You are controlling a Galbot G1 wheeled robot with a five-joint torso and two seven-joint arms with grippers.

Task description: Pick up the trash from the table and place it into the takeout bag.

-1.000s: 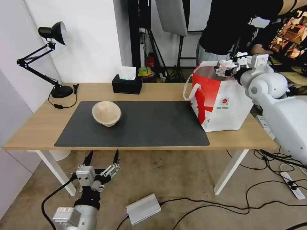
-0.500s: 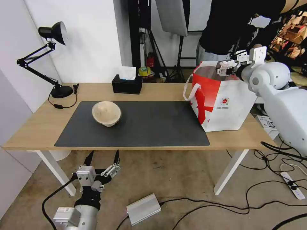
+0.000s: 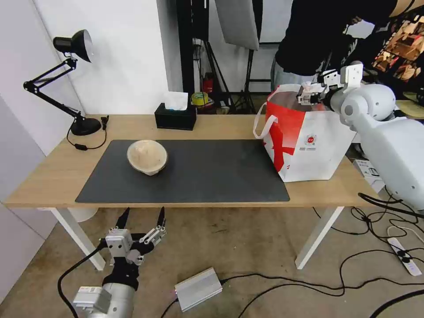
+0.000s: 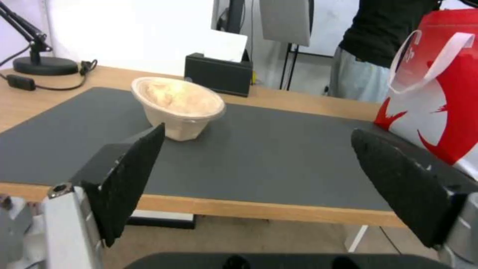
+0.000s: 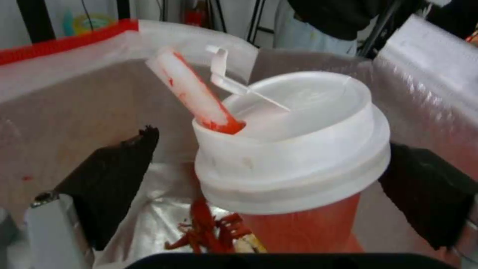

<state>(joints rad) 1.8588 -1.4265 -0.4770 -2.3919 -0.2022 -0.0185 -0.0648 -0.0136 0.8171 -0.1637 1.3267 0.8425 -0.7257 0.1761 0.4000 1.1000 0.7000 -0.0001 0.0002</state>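
A beige bowl [image 3: 147, 157] [image 4: 177, 106] sits upright on the left part of the dark mat [image 3: 212, 172] on the table [image 3: 221, 126]. The white and red takeout bag [image 3: 304, 145] [image 4: 438, 93] stands at the table's right end. My right gripper [image 3: 309, 94] [image 5: 269, 164] hangs over the bag's mouth, open. Between its fingers stands the red cup with a white lid [image 5: 294, 149], upright inside the foil lining [image 5: 74, 97], with a gap on one side. Red food scraps [image 5: 209, 228] lie at the bag's bottom. My left gripper [image 3: 141, 216] [image 4: 256, 134] waits open in front of the table's front edge.
A black tissue box [image 3: 175, 115] stands at the table's back edge and a black desk lamp [image 3: 73, 79] at the back left. A silver box [image 3: 198, 289] and cables lie on the floor. A person in black stands behind the bag.
My right arm's elbow and wrist have shifted slightly while the gripper stays over the bag's mouth. The left arm and the beige bowl have not moved.
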